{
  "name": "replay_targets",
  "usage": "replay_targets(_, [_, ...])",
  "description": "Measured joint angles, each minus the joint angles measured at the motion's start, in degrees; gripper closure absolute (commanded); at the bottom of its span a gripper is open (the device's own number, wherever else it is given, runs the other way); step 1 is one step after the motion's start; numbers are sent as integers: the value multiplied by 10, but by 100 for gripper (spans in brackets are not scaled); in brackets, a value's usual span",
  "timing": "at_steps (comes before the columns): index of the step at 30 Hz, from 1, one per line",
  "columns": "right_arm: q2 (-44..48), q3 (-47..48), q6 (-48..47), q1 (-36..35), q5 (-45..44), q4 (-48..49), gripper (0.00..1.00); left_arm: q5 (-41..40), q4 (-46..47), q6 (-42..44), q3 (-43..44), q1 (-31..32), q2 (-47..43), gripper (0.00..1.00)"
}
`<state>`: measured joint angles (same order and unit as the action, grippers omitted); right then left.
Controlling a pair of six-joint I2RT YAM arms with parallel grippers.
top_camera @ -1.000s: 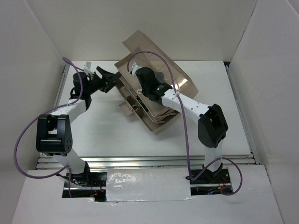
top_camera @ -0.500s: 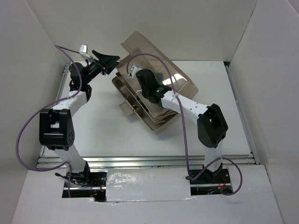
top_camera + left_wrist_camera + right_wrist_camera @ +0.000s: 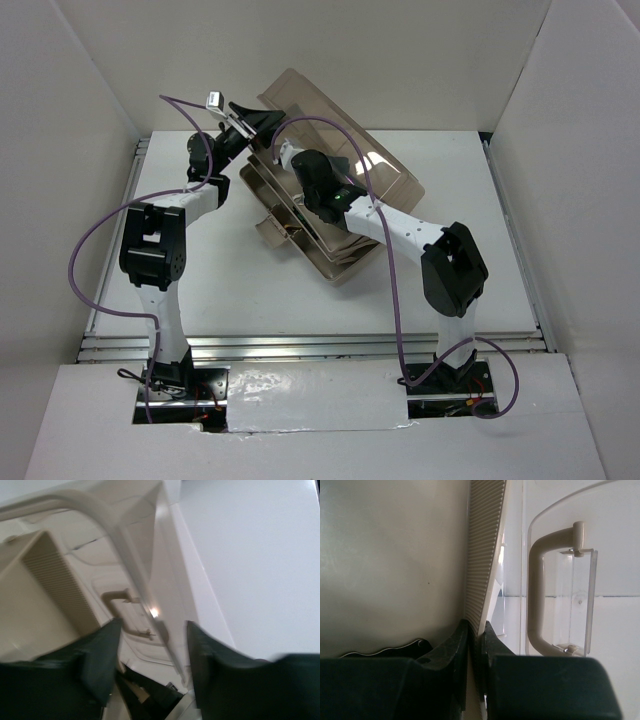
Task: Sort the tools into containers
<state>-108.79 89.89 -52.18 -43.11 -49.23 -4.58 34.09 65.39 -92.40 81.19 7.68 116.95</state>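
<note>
The beige toolbox [image 3: 340,262] stands at the back middle of the table, its translucent brown lid [image 3: 388,172] raised. My right gripper [image 3: 287,158] is shut on the ribbed beige wall [image 3: 482,555] of a tray, pinched between both fingers [image 3: 476,630]. The beige handle [image 3: 555,590] shows just right of it. My left gripper [image 3: 250,118] is raised at the box's far left corner. It is open [image 3: 152,650], with a thin box edge [image 3: 145,587] running between its fingers [image 3: 100,660], not touched. The tools are mostly hidden; one dark wavy shape [image 3: 385,650] lies in the tub.
White walls close in the table on the left, back and right. Purple cables loop from both arms [image 3: 90,260]. The right arm's elbow [image 3: 455,265] hangs over the table right of the box. A metal rail [image 3: 320,345] runs along the near edge.
My left arm has swung up and right, from beside the box's left side to over its far left corner. The right gripper has kept its hold; the box has barely moved.
</note>
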Motion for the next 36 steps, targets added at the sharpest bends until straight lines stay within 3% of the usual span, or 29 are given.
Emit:
replay_targets(4, [0, -2, 0, 0, 0, 4, 84, -8, 26, -11, 18, 10, 6, 53])
replay_targets(5, [0, -2, 0, 0, 0, 4, 79, -8, 31, -13, 23, 12, 7, 61])
replay_targets(10, [-1, -5, -41, 0, -27, 8, 38, -9, 25, -36, 37, 14, 23, 83])
replay_targets(12, [-3, -12, -58, 4, -36, -2, 32, -9, 10, -39, 37, 17, 27, 86])
replay_targets(20, [-10, -18, -80, 1, -47, -8, 30, -24, 3, -41, 45, 21, 40, 92])
replay_targets(23, [-10, -18, -88, 0, -51, -4, 18, -28, 4, -42, 45, 22, 40, 94])
replay_targets(28, [-10, -18, -93, -3, -52, 2, 13, -34, 7, -54, 45, 23, 41, 96])
replay_targets(31, [-10, -17, -94, -3, -53, 3, 15, -36, 7, -54, 45, 23, 41, 97])
replay_targets(36, [-10, -17, -109, -4, -52, 10, 27, -35, 11, -54, 45, 23, 42, 99])
